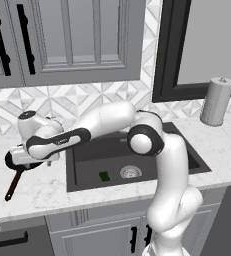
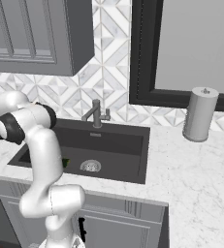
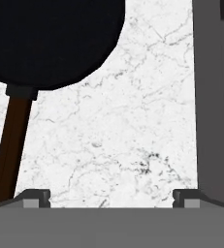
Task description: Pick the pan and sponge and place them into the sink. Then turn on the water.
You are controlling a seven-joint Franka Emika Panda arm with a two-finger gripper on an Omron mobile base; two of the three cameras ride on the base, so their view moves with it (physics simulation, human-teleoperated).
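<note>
Arm reaches left across sink (image 1: 87,180). Gripper (image 3: 111,196) over marble counter (image 3: 133,135), left of basin, fingers spread wide, nothing between them. Pan (image 1: 18,164) flat on counter, just left of sink, partly under hand; reddish-brown handle (image 1: 13,186) points toward near edge. Sponge (image 1: 104,176) on sink floor, beside silver drain (image 1: 130,172). Faucet (image 2: 96,114) at far rim. Paper towel roll (image 2: 200,114) on right counter.

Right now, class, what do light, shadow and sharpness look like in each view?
Left base view: flat even light, no glare; the sink basin stays dark around the sponge. Right base view: soft shading on the paper towel roll, edges slightly blurred. Hand view: the pan is uniformly black, without highlight, above crisp marble veins of the counter.
</note>
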